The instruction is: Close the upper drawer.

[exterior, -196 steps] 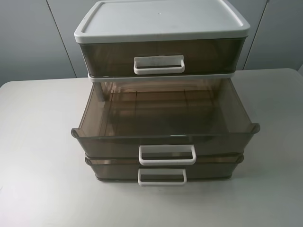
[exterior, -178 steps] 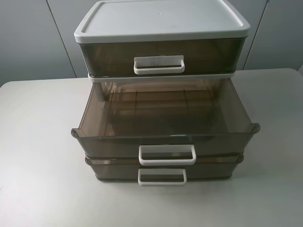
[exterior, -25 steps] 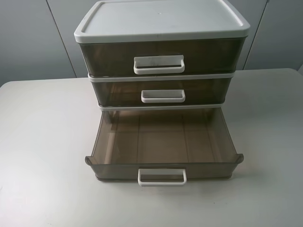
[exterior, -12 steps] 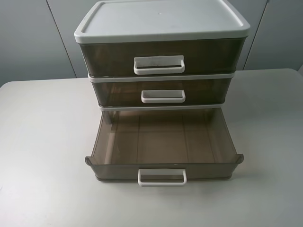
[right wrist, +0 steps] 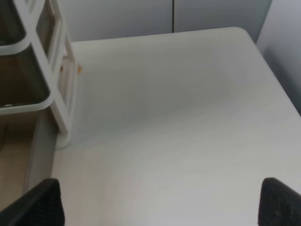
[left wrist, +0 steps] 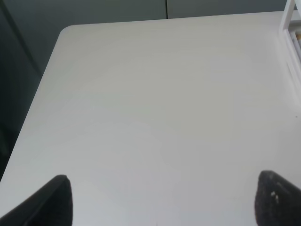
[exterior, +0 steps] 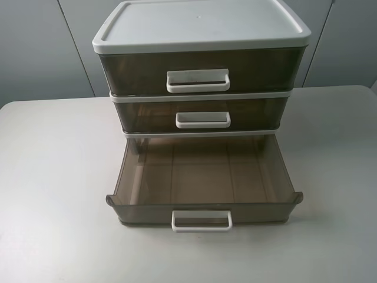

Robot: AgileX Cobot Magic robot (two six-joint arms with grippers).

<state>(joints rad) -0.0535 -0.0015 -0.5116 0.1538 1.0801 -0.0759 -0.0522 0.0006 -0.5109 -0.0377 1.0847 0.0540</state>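
The upper drawer [exterior: 200,114], smoky brown with a white loop handle [exterior: 203,119], is the middle of three and sits pushed in flush with the cabinet frame. Neither gripper shows in the exterior high view. In the left wrist view my left gripper [left wrist: 164,202] is open and empty over bare table, with the cabinet's white frame [left wrist: 294,28] at the picture's edge. In the right wrist view my right gripper [right wrist: 162,205] is open and empty over the table beside the cabinet's frame [right wrist: 59,94].
The lowest drawer [exterior: 203,180] is pulled far out towards the table's front, its handle [exterior: 201,220] near the front edge; it is empty. The taller top drawer [exterior: 200,68] is shut under the white lid [exterior: 200,23]. The white table [exterior: 53,177] spreads on both sides.
About seven seconds ago the upper drawer stood pulled out over the lowest one; now it is pushed in flush. No drawer has moved in the last second.
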